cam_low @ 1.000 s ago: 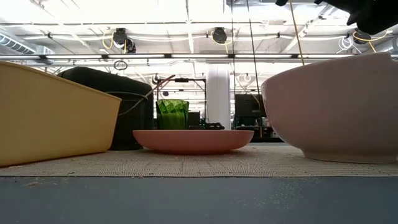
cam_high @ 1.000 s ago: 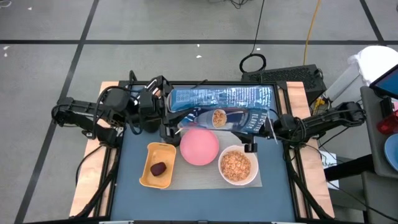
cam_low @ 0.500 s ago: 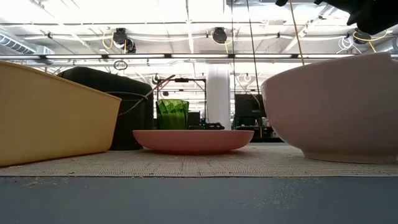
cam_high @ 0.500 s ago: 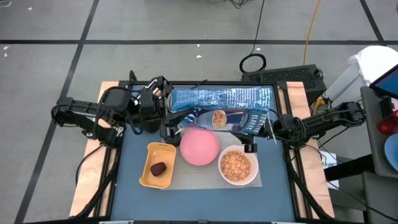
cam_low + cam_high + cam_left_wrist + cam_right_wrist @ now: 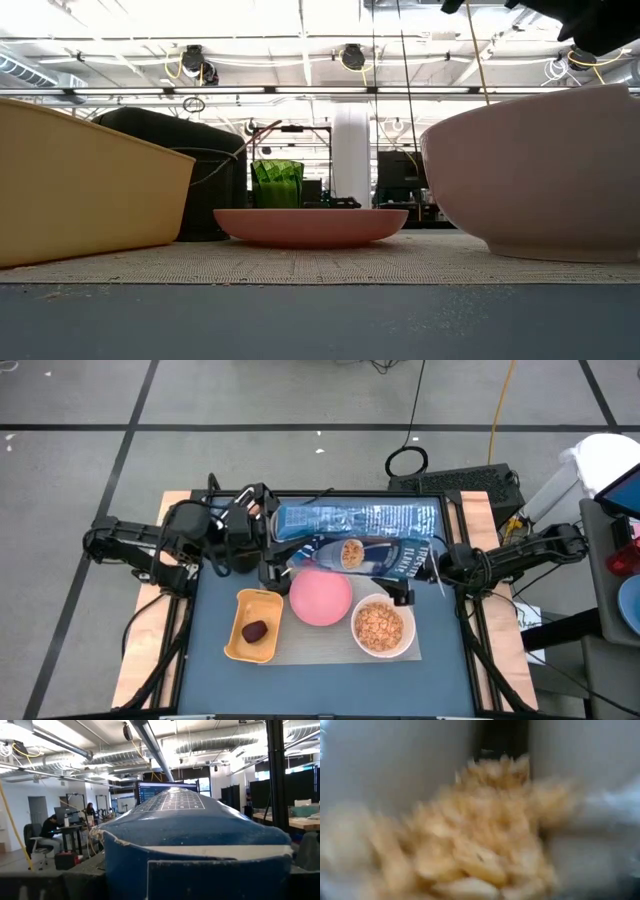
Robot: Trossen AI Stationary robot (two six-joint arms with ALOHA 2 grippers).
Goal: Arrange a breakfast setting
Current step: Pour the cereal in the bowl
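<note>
A blue cereal bag (image 5: 355, 535) lies lengthwise above the table's far half, between my two grippers. My left gripper (image 5: 268, 542) is shut on its left end. My right gripper (image 5: 422, 565) is at the bag's right end. The right wrist view is filled by a blurred tan cereal shape (image 5: 480, 835). On the grey mat (image 5: 310, 650) sit the pink plate (image 5: 320, 596) and the white bowl (image 5: 381, 625) holding tan cereal. A small dark-red fruit (image 5: 255, 630) lies in the yellow tray (image 5: 238, 645). My left gripper holds the cereal bag by its left end (image 5: 200, 855), coming level from the table's left, with the bag stretching away along the line of the fingers. The bag's bulk hides where the fingers meet it. The bag hangs tilted above the table.
In the low view the yellow tray (image 5: 80, 190), the pink plate (image 5: 310, 225) and the white bowl (image 5: 540, 175) stand in a row on the mat, with a dark bulky object (image 5: 175, 170) behind the tray. A person (image 5: 50, 827) sits far off in the room.
</note>
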